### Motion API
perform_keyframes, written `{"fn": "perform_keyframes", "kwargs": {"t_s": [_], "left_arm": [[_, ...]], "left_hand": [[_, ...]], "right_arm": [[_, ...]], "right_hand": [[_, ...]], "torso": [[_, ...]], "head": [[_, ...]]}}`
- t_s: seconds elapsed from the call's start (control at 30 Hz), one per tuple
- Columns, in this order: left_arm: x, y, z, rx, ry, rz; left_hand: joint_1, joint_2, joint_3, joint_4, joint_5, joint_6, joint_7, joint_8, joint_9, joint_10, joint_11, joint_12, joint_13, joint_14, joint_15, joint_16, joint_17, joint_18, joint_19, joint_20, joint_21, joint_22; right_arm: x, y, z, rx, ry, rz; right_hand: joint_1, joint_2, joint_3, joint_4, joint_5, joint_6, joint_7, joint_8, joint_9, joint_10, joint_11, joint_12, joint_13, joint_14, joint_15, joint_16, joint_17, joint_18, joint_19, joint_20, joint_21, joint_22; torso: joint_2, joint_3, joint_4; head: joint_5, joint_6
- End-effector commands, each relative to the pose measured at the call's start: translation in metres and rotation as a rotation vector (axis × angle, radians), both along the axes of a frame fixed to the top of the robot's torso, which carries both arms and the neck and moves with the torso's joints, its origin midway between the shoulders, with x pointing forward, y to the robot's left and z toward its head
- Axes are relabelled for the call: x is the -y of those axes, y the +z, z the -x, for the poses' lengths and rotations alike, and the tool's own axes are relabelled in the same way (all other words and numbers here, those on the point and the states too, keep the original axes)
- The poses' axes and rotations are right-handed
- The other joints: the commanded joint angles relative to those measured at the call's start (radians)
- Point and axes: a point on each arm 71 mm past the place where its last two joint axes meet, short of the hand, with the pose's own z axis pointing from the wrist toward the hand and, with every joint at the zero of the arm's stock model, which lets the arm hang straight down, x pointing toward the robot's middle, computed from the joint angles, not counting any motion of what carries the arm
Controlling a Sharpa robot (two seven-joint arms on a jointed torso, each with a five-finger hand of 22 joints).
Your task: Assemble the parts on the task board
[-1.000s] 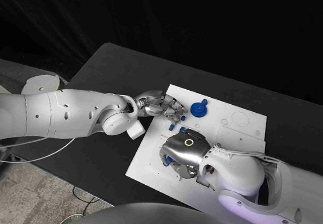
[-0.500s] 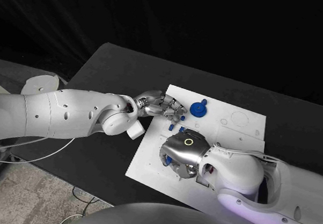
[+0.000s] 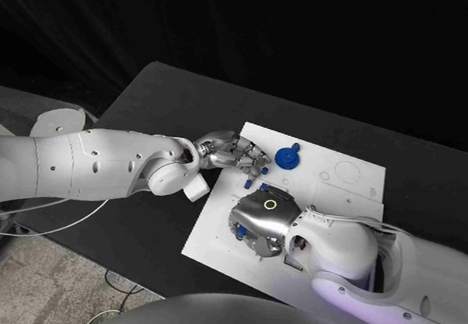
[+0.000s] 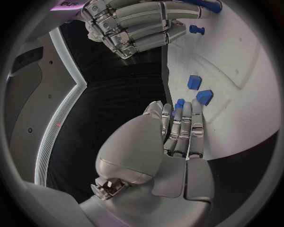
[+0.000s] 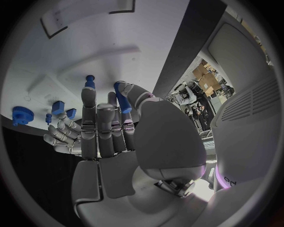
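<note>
The white task board [image 3: 338, 190] lies in the middle of the black table. My right hand [image 3: 259, 225] hovers low over the board's left half and pinches a blue peg [image 5: 122, 98] between thumb and finger. Another blue peg [image 5: 89, 80] stands in the board just beyond its fingers. My left hand [image 3: 232, 153] rests at the board's far left corner, fingers straight and together [image 4: 182, 125], holding nothing. Two blue blocks [image 4: 193, 82] [image 4: 205, 97] lie just past its fingertips. A blue gear [image 3: 287, 158] sits on the board to the right of the left hand.
Two small blue pieces [image 3: 249, 185] [image 3: 263, 187] lie on the board between the two hands. The board's right half [image 3: 351, 174] carries round recesses and no parts. Bare black table [image 3: 161, 100] stretches to the far left.
My right hand has crept slightly to the left over the board. The left hand and the parts have stayed put.
</note>
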Motion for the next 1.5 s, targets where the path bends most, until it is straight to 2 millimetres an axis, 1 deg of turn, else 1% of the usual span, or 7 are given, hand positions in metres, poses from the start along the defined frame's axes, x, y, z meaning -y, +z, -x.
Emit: {"fn": "perform_keyframes", "kwargs": {"t_s": [0.03, 0.23, 0.67, 1.1, 1.17, 1.43, 1.5], "left_arm": [[0.0045, -0.0078, 0.0058, -0.047, -0.04, -0.018], [0.0046, -0.0081, 0.0059, -0.05, -0.041, -0.019], [0.0047, -0.0096, 0.0063, -0.059, -0.045, -0.023], [0.0046, -0.0113, 0.0069, -0.068, -0.047, -0.028], [0.0045, -0.0115, 0.0068, -0.07, -0.047, -0.029], [0.004, -0.0121, 0.0068, -0.074, -0.047, -0.033], [0.004, -0.0123, 0.0068, -0.076, -0.047, -0.034]], "left_hand": [[-0.003, 0.006, 0.002, 0.004, 0.002, -0.007, 0.002, 0.005, -0.001, -0.001, 0.008, 0.004, -0.002, 0.001, 0.006, 0.006, -0.001, -0.012, -0.003, 0.008, -0.006, 0.02], [-0.003, 0.007, 0.002, 0.004, 0.002, -0.007, 0.002, 0.005, -0.001, -0.001, 0.008, 0.004, -0.002, 0.001, 0.007, 0.006, -0.001, -0.012, -0.003, 0.008, -0.006, 0.02], [-0.004, 0.007, 0.002, 0.004, 0.002, -0.007, 0.002, 0.005, -0.001, -0.001, 0.009, 0.004, -0.002, 0.0, 0.007, 0.007, -0.002, -0.012, -0.003, 0.008, -0.006, 0.02], [-0.004, 0.007, 0.003, 0.004, 0.002, -0.007, 0.002, 0.005, -0.001, -0.001, 0.009, 0.004, -0.002, 0.0, 0.007, 0.007, -0.002, -0.012, -0.003, 0.008, -0.007, 0.02], [-0.004, 0.008, 0.003, 0.004, 0.002, -0.007, 0.002, 0.005, -0.002, -0.001, 0.009, 0.004, -0.003, 0.0, 0.007, 0.007, -0.002, -0.012, -0.004, 0.008, -0.007, 0.02], [-0.004, 0.008, 0.003, 0.003, 0.002, -0.007, 0.002, 0.005, -0.002, -0.001, 0.009, 0.005, -0.003, -0.001, 0.007, 0.006, -0.002, -0.012, -0.004, 0.008, -0.007, 0.02], [-0.004, 0.008, 0.003, 0.003, 0.002, -0.007, 0.002, 0.005, -0.002, -0.001, 0.009, 0.005, -0.003, -0.001, 0.007, 0.006, -0.002, -0.012, -0.004, 0.008, -0.007, 0.02]], "right_arm": [[0.0003, -0.0021, -0.0005, 0.007, -0.001, 0.013], [0.0, -0.0023, -0.0008, 0.011, -0.004, 0.018], [0.0001, -0.0036, 0.0002, -0.022, -0.007, 0.025], [0.0, -0.0043, 0.0004, -0.039, -0.01, 0.021], [0.0, -0.0044, 0.0002, -0.04, -0.011, 0.021], [-0.0003, -0.0043, 0.0004, -0.044, -0.011, 0.017], [-0.0002, -0.0043, 0.0002, -0.043, -0.012, 0.016]], "right_hand": [[-0.006, 0.0, -0.005, 0.001, -0.007, 0.012, 0.006, 0.005, 0.001, -0.008, -0.001, 0.007, 0.001, -0.001, 0.001, 0.001, -0.001, 0.012, -0.001, 0.004, -0.005, 0.03], [-0.002, 0.0, -0.004, -0.002, -0.004, 0.008, 0.007, 0.002, -0.001, -0.011, 0.001, 0.01, 0.003, -0.004, 0.002, -0.002, -0.006, 0.013, -0.003, 0.004, -0.011, 0.029], [-0.009, -0.001, -0.007, 0.002, -0.015, 0.001, 0.006, -0.005, -0.005, -0.021, 0.004, 0.015, 0.007, -0.01, 0.004, -0.007, -0.014, 0.014, -0.007, 0.006, -0.021, 0.027], [-0.015, -0.002, -0.012, 0.008, -0.06, -0.004, 0.004, -0.014, -0.012, -0.037, 0.005, 0.025, 0.015, -0.013, 0.005, -0.008, -0.017, 0.014, -0.007, 0.009, -0.032, 0.025], [-0.015, -0.002, -0.012, 0.01, -0.067, -0.021, 0.002, -0.026, -0.018, -0.041, 0.008, 0.028, 0.017, -0.013, 0.006, -0.008, -0.018, 0.014, -0.006, 0.01, -0.034, 0.025], [-0.017, -0.003, -0.012, 0.011, -0.072, -0.027, 0.003, -0.03, -0.021, -0.044, 0.01, 0.03, 0.018, -0.014, 0.007, -0.009, -0.019, 0.014, -0.006, 0.011, -0.036, 0.024], [-0.018, -0.004, -0.011, 0.014, -0.078, -0.041, 0.006, -0.039, -0.027, -0.051, 0.011, 0.03, 0.019, -0.014, 0.007, -0.009, -0.02, 0.015, -0.006, 0.012, -0.039, 0.024]], "torso": [[0.0, -0.0001, 0.0002], [0.0, -0.0005, 0.0001], [-0.001, 0.0004, -0.0005], [0.0, -0.0001, -0.0001], [-0.001, -0.0003, 0.0], [-0.001, 0.0003, 0.0], [-0.001, 0.0003, -0.0003]], "head": [[0.0, 0.0], [0.003, 0.0], [0.004, 0.0], [0.003, 0.0], [0.003, 0.0], [0.003, 0.0], [0.004, 0.0]]}}
